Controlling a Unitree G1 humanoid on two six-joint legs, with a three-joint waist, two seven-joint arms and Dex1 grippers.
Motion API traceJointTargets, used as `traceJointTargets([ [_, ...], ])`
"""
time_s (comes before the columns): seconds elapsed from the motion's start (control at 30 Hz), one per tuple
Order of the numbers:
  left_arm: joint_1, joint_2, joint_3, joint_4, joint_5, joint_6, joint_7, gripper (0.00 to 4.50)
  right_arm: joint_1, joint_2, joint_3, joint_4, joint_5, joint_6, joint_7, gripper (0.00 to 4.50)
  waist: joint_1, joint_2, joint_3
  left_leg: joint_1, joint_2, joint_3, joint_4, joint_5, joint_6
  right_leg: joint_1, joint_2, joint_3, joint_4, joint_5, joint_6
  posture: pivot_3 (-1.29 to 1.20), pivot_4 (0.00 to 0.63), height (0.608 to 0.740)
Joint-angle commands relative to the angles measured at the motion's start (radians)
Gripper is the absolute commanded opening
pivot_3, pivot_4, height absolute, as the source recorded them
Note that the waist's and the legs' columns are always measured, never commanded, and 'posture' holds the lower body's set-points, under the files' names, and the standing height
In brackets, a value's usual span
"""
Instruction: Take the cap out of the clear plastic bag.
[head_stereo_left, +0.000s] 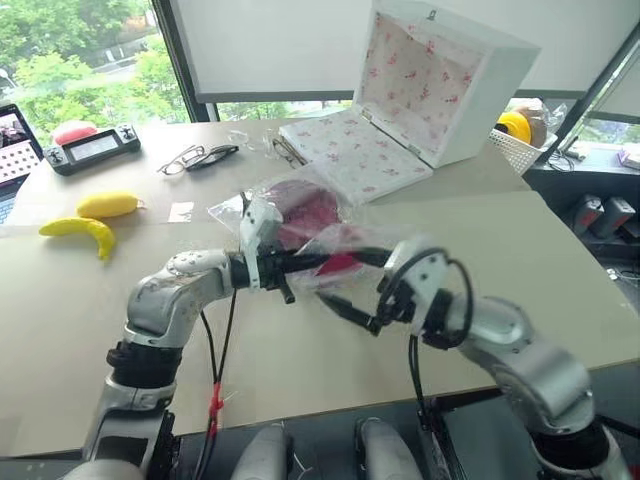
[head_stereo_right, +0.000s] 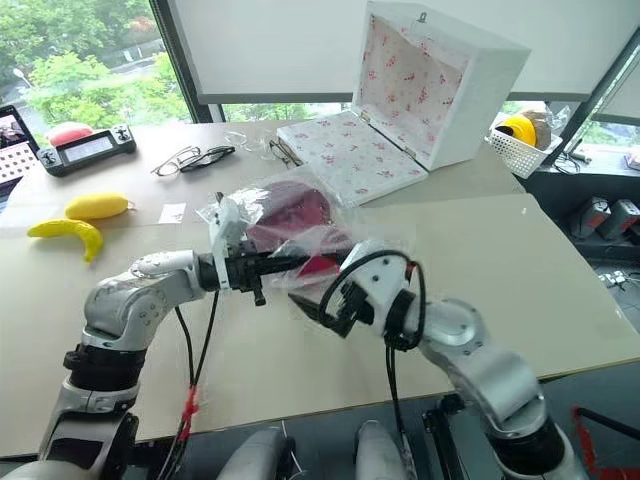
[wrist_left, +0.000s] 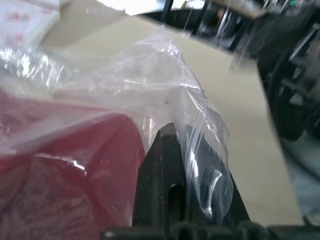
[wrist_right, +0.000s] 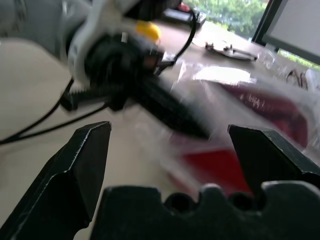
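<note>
Here the tan table (head_stereo_left: 560, 290) is backed by windows. The clear plastic bag (head_stereo_left: 262, 205), resting on it, is pinched by the closed left gripper (head_stereo_left: 335, 260); the cap (head_stereo_left: 310, 212) is seen inside, beyond those fingers. The right gripper (head_stereo_left: 345, 305) is spread wide, empty, just to the right of the bag.

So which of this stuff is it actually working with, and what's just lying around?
In use:
- cap
- clear plastic bag, pinched by the left gripper
- right gripper, open

Lying about:
- banana and yellow oval fruit
- glasses
- floral-lined box
- game controller
</note>
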Motion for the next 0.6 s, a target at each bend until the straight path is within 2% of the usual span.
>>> traceJointTargets([
  [0.03,-0.004,0.014,0.037,-0.037,-0.038,-0.002,0.0,0.06,0.0,-0.001,-0.027,0.072,-0.087,-0.096,-0.014,4.5,0.0,0.0,0.0,0.0,0.0,0.0,0.0,0.0,0.0,0.0,0.0,0.0,0.0,0.0,0.0,0.0,0.15,0.74],
  [0.17,0.01,0.025,0.031,-0.047,-0.032,-0.011,0.004,0.06,-0.003,0.095,-0.167,0.125,0.016,-0.053,-0.048,4.5,0.002,0.0,0.0,0.001,0.0,0.0,0.0,0.0,0.0,0.0,0.0,0.0,0.0,0.0,0.0,0.0,0.15,0.74],
  [0.3,0.016,0.028,0.023,-0.047,-0.028,-0.022,0.012,0.06,-0.011,0.137,-0.252,0.168,0.083,0.043,-0.068,4.5,0.003,0.0,0.0,0.0,0.0,-0.001,0.0,0.0,0.0,0.0,0.0,0.0,0.0,0.0,0.0,0.0,0.15,0.74],
  [0.4,0.014,0.025,0.024,-0.047,-0.032,-0.021,0.017,0.06,-0.033,0.171,-0.279,0.219,0.109,0.103,-0.099,4.5,0.003,0.0,0.0,0.001,0.0,0.0,0.0,0.0,0.0,0.001,0.0,0.0,0.0,0.0,-0.001,0.0,0.15,0.74],
  [0.6,0.007,0.021,0.023,-0.042,-0.031,-0.024,0.024,0.06,-0.063,0.198,-0.221,0.284,0.047,0.099,-0.11,4.5,-0.001,0.0,0.0,0.001,0.0,0.0,-0.001,0.0,0.0,0.0,0.001,0.001,0.0,0.0,-0.001,0.0,0.15,0.74],
])
